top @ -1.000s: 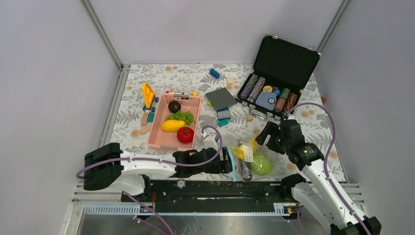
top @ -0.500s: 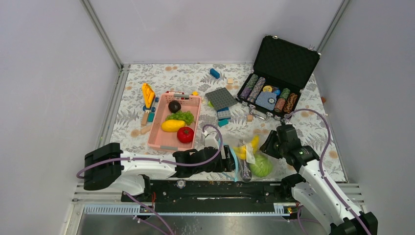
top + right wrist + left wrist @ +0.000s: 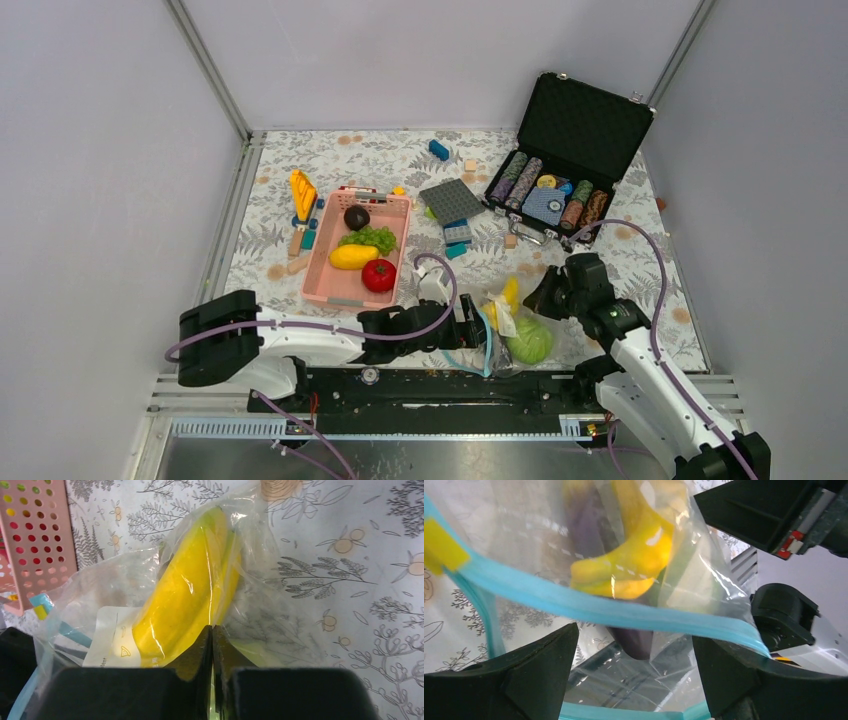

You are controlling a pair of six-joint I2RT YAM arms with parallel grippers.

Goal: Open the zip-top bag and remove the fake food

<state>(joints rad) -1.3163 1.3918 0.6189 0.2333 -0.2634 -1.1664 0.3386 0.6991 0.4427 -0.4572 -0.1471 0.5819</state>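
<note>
Right wrist: right end effector clenched on zip-top bag, bananas half-hidden; left end effector released.

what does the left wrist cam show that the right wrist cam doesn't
Only left wrist: the purple eggplant inside the bag, and the open left gripper at the blue zipper strip. Only right wrist: the pink basket corner, the white label, and the right gripper shut on the bag's film. Both: the yellow bananas inside the clear bag, over the floral cloth.
</note>
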